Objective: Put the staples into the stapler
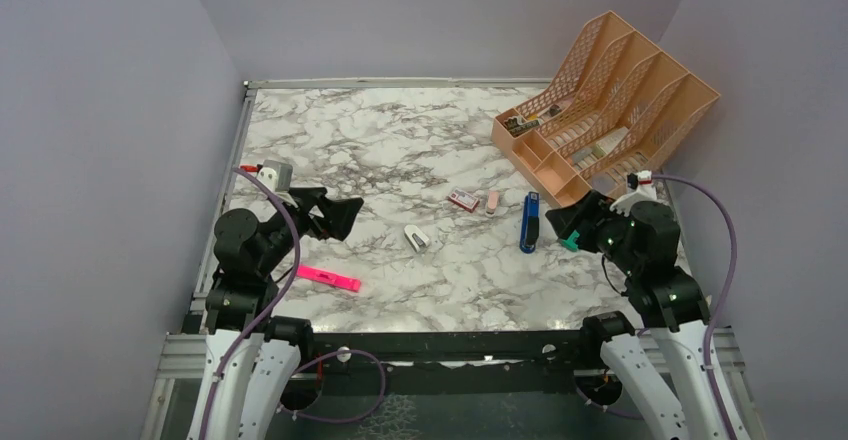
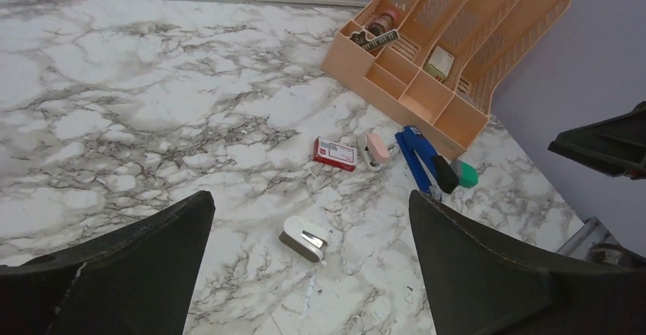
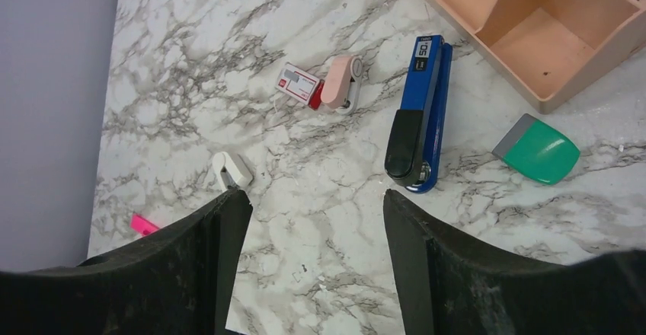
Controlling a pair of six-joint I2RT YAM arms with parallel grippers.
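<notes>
Marble table; my left pincer and right pincer both spread wide, gripping nothing.
Red-and-white staples box lies mid-table, close to a pink mini stapler, near the blue stapler marked "50". Peach organiser, far right, holds small items too blurred to name.

The table is white marble veined grey. The stapler is blue with a black top. The staple box is red and white. The highlighter is pink, the latticed organiser peach, and both the left claw and right claw black.
</notes>
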